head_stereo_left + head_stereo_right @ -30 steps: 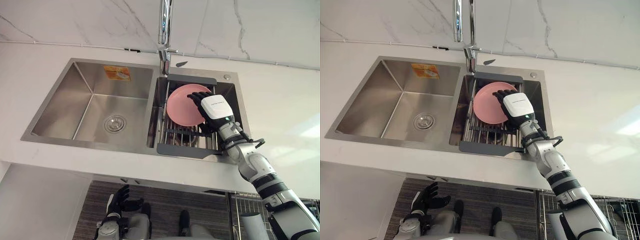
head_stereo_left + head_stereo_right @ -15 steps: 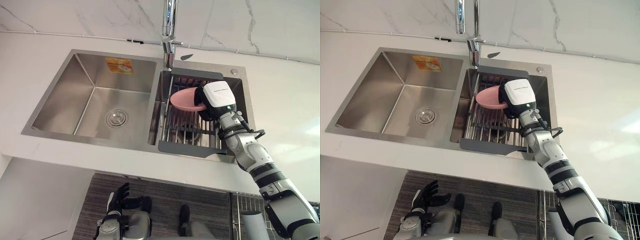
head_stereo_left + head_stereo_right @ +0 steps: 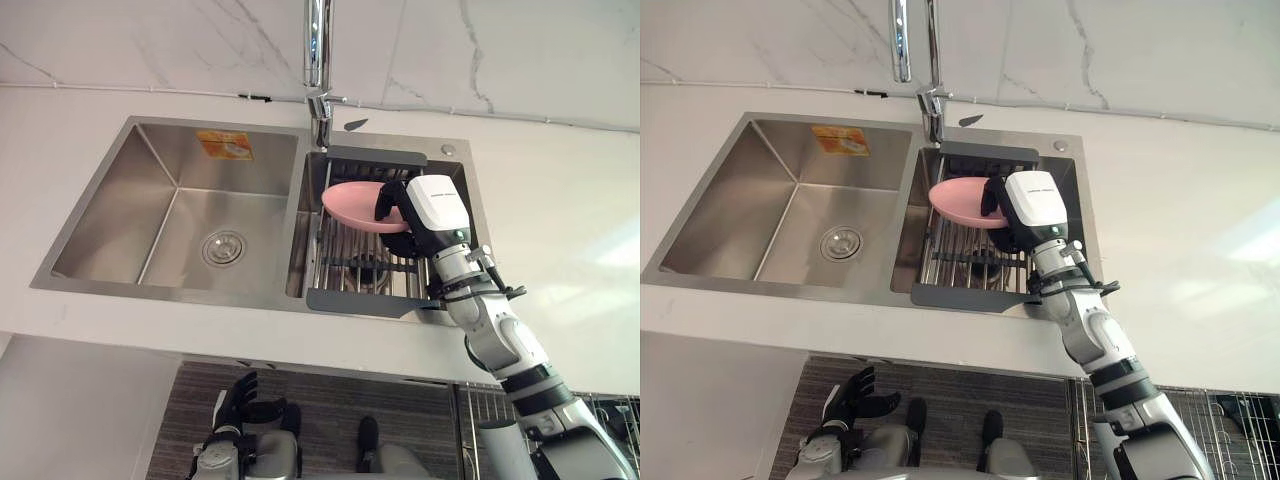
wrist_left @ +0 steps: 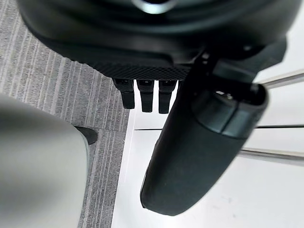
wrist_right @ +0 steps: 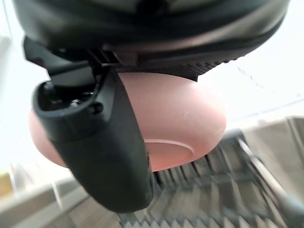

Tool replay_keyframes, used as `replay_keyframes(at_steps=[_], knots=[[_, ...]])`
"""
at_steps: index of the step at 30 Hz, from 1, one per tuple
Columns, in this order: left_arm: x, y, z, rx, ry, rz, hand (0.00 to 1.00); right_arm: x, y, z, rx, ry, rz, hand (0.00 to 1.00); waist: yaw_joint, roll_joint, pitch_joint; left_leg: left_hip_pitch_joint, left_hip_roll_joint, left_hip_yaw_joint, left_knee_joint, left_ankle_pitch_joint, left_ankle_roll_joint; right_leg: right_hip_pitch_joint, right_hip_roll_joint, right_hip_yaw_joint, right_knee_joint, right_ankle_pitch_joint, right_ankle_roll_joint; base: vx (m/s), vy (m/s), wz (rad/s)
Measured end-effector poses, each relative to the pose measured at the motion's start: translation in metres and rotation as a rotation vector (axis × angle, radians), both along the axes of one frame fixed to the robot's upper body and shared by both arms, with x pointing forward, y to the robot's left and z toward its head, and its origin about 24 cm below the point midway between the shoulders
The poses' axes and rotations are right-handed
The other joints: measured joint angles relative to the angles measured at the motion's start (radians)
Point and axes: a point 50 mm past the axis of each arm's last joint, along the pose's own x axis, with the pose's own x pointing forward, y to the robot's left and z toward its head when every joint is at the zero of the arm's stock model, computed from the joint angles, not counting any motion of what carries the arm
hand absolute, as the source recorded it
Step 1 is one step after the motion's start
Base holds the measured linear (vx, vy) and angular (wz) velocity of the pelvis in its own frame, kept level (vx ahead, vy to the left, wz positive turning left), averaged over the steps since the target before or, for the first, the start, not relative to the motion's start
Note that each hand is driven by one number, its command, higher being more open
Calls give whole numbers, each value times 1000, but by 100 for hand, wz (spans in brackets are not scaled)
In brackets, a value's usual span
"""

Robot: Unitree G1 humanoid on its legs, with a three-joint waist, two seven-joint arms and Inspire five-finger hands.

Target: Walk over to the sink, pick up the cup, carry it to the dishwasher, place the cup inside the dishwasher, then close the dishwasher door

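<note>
**One pink bowl, held over the rack**

One dish is in play, and it is no cup: a shallow pink bowl (image 3: 355, 205), sitting tilted in the right hand (image 3: 425, 215) over the right-hand basin. In the wrist view the grip is plain: the thumb is wrapped down across the bowl's (image 5: 190, 118) underside and the fingers go over the far side of the rim, so the hand is closed round it. The foot ring on the base faces that camera.

Right beneath the bowl sits the drying rack (image 3: 365, 268), with metal bars between dark grey end pieces, spanning the smaller basin of the steel sink (image 3: 120, 215). From where I stand I can't say for certain that the bowl is clear of the bars.

Over to the left is the big basin, with a round drain (image 3: 223, 246) in its floor and an orange sticker (image 3: 225, 145) on the back wall. The chrome tap (image 3: 318, 60) rises on the divide between the two basins. White countertop (image 3: 565, 210) runs all round, with marbled wall behind.

Down low, under the counter edge, the left hand (image 3: 240, 398) hangs above the grey floor – fingers loose and spread, holding nothing.
</note>
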Motion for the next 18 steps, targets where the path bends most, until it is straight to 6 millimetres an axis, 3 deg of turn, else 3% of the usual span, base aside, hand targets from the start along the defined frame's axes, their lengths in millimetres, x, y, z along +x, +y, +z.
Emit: replay_keyframes(at_steps=[2, 7, 18], knots=[[-2, 1, -1, -1, 10, 6, 90, -11, -2, 12, 48, -65, 6, 30, -4, -3, -3, 31, 0, 9, -13, 3, 1, 21, 0, 6, -3, 0, 0, -39, 0, -14], [-8, 5, -4, 7, 39, 7, 90, -30, -8, 19, 144, -118, 0, 30, -24, -23, -18, 70, 1, 23, -42, 12, 2, 42, -1, 18, -5, 0, 0, -20, -3, -9], [-15, 7, -9, 19, 85, -6, 90, -61, -17, 0, 243, -63, -49, 30, -42, -35, -54, 109, 1, 44, -60, 13, 3, 66, -2, 38, -14, -1, -1, -17, -5, -6]])
